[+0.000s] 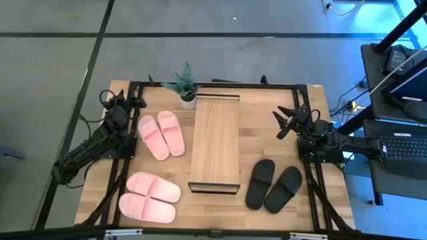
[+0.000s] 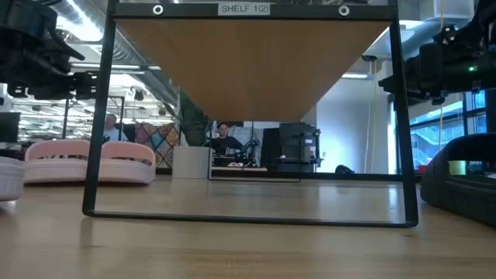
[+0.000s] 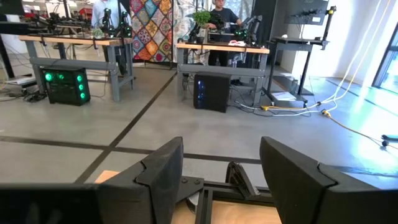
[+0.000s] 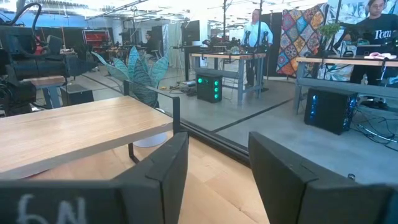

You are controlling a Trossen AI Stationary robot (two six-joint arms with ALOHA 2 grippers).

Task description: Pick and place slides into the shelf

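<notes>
Wooden desk (image 1: 220, 207) has the shelf (image 1: 215, 143) mid-table with all six slides (image 1: 160, 133) lying around it, both arms parked at the far corners, jaws released and holding nothing, so it looks like nothing's started and a first grab comes next.

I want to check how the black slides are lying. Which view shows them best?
The high view: both black slides lie whole, side by side, right of the shelf. The low view shows only a dark bulk at its right edge, likely one of them. Neither wrist view shows them.
</notes>
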